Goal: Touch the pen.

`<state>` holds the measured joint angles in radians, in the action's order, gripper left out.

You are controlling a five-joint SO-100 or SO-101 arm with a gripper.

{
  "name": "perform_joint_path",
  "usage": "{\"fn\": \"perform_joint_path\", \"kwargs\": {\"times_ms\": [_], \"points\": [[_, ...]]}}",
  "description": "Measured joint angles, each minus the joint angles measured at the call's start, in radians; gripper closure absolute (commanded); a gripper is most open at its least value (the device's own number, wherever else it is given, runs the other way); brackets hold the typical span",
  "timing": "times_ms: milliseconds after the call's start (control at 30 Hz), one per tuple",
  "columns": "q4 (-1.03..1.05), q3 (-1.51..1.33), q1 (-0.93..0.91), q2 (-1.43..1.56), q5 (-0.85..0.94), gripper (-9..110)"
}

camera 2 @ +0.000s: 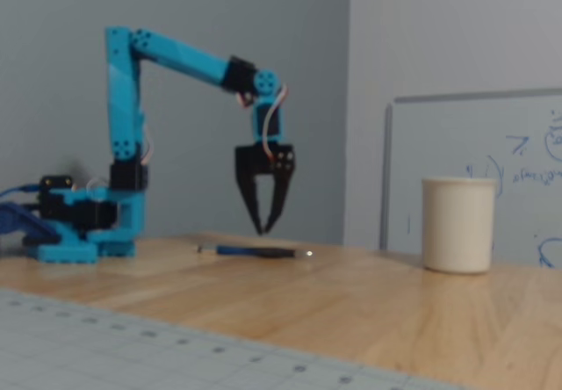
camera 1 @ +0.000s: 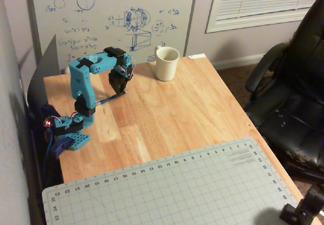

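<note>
In the fixed view the claw (camera 2: pixel 263 231) points straight down left of centre, its two fingers meeting at the tips and holding nothing. It hangs just above the pen (camera 2: pixel 255 251), not touching it. The pen lies flat on the worktop (camera 2: pixel 351 302), between the blue arm's base (camera 2: pixel 83 223) and the cream mug (camera 2: pixel 457 224).

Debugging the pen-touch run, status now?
End effector above pen, tips nearly together, not touching it. Pen flat on table. Mug well clear; nothing in the way.
</note>
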<state>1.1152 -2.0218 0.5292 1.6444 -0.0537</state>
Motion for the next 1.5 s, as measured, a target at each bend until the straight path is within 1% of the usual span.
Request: {"fn": "perform_joint_path", "kwargs": {"times_ms": [233, 533, 1500], "points": [[0.0, 0.003, 0.002, -0.04, 0.0, 101], [0.0, 0.006, 0.046, -0.051, 0.0, 101], [0.0, 0.006, 0.046, -0.095, 0.0, 101]]}}
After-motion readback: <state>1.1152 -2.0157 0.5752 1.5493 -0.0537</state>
